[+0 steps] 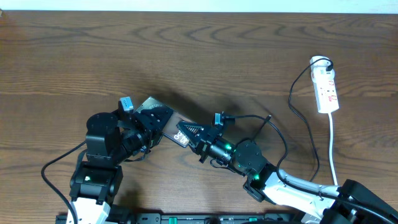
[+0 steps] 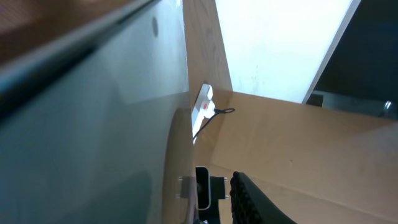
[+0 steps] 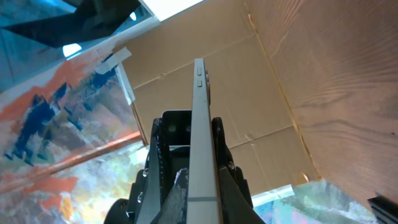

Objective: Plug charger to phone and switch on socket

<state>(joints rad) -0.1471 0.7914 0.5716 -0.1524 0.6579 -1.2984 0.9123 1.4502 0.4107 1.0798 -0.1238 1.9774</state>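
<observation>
— Where's the phone?

— Middle of the overhead view, between the two arms. Its long axis runs from upper left down to lower right. The right end effector is clamped on the lower-right end. That arm's wrist view shows the slab edge-on between the fingers.

— And the left end effector?

— At the phone's upper-left end, close against it. Whether it grips, I can't tell: its wrist view is mostly a blurred grey surface.

— The charger?

— That's the rub. Its cable loops down the right side of the frame from the socket, well apart from the phone. The right arm is nearer, I'd say, but it's occupied.

— The plug tip?

— Can't find it. The cable disappears toward the right arm, and the phone's port is hidden too.
</observation>
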